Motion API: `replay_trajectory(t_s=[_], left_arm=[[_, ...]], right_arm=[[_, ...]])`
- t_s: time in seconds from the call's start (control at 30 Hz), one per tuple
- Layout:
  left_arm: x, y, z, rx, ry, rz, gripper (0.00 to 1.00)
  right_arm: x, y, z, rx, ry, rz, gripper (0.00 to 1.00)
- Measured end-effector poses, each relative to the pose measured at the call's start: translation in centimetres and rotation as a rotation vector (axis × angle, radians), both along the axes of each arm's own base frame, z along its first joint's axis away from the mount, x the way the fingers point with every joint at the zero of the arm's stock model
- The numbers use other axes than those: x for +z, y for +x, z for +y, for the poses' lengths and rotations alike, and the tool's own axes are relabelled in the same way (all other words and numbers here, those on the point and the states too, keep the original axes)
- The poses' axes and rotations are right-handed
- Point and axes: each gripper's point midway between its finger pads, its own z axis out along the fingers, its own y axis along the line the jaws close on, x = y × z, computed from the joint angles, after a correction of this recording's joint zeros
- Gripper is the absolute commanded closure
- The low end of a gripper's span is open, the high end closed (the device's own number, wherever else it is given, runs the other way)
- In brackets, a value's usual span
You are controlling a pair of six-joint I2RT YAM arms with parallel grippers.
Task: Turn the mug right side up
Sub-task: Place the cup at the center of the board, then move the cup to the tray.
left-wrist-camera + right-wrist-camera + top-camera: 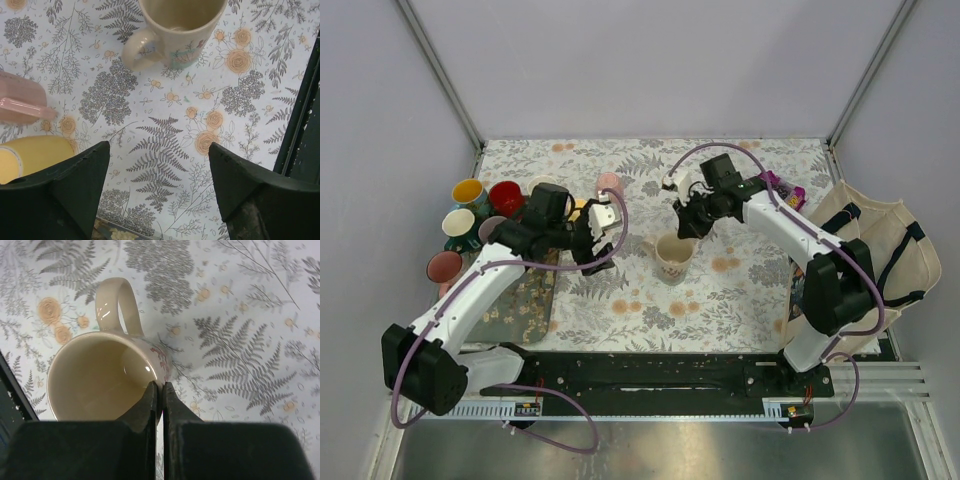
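Note:
The cream mug (675, 257) with a floral print stands upright, mouth up, on the patterned tablecloth at mid-table. In the right wrist view it (95, 375) shows its empty inside and its handle pointing away. My right gripper (161, 386) is shut on the mug's rim, one finger inside and one outside; from above it (693, 222) sits over the mug's far edge. My left gripper (605, 225) is open and empty, left of the mug. In the left wrist view it (159, 170) hovers over bare cloth with the mug (182, 30) ahead.
Several mugs stand at the left edge: yellow (470, 190), red (506, 197), pink (445, 266). A pink mug (20, 102) and a yellow mug (30, 155) lie close to the left gripper. A cloth bag (865, 250) sits at the right edge.

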Motion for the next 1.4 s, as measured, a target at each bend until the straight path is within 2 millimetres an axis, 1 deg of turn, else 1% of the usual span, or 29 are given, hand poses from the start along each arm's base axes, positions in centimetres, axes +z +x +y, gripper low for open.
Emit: replay_trajectory(t_s=[0.13,0.3,0.33,0.4,0.47,0.53,0.7,0.77,0.87,0.97,1.03,1.13,1.2,1.33,1.37,1.4], left_arm=[[-0.2,-0.5,0.1,-0.058,0.011,-0.021,0.18],[-1.2,-0.5,0.0,-0.114,0.040,-0.030,0.18],[-1.3,-0.6,0.1,-0.124,0.046,-0.038,0.18],[-1.6,-0.7,0.3,-0.149,0.063,-0.049,0.18],[-1.9,-0.9,0.4,-0.171,0.073,-0.058,0.18],[-2.2,-1.0,0.3,-0.199,0.088,-0.068,0.18],[-3.8,-1.4,-0.9,-0.298,0.128,-0.087,0.18],[-4.6,-1.3,-1.2,-0.323,0.140,-0.079,0.18],[-6.1,-0.9,-1.7,-0.353,0.162,-0.056,0.18],[-7.1,0.0,-2.4,-0.381,0.180,-0.041,0.21],[-7.4,0.7,-3.2,-0.410,0.188,-0.053,0.29],[-8.0,0.7,-4.4,-0.470,0.201,-0.068,0.48],[-8.7,0.1,-5.1,-0.514,0.214,-0.062,0.62],[-10.1,-0.6,-5.6,-0.563,0.245,-0.015,0.95],[-10.1,-0.7,-5.7,-0.568,0.244,-0.003,1.00],[-10.0,-0.9,-5.8,-0.572,0.246,0.007,1.00]], right_arm=[[0.0,-1.3,2.4,0.120,0.012,0.008,0.99],[0.1,-2.8,5.7,0.230,0.022,0.015,0.96],[0.1,-3.0,6.2,0.243,0.024,0.016,0.93],[0.1,-3.2,6.7,0.259,0.028,0.020,0.76],[0.1,-3.4,6.8,0.264,0.031,0.028,0.58],[0.3,-3.7,6.9,0.273,0.038,0.037,0.47],[2.0,-3.8,7.1,0.273,0.054,0.047,0.29],[2.8,-3.8,7.0,0.266,0.046,0.052,0.26],[4.3,-3.7,6.5,0.241,0.042,0.049,0.25],[5.7,-3.8,4.9,0.186,0.051,0.061,0.23],[6.7,-3.7,3.2,0.133,0.051,0.051,0.22],[7.8,-3.6,0.5,0.074,0.026,0.011,0.22],[8.4,-3.3,-1.4,0.034,0.003,-0.023,0.23],[9.3,-2.0,-4.5,-0.054,-0.020,-0.061,0.23],[9.2,-1.5,-5.3,-0.078,-0.028,-0.064,0.23],[9.2,-1.2,-6.0,-0.097,-0.036,-0.065,0.23]])
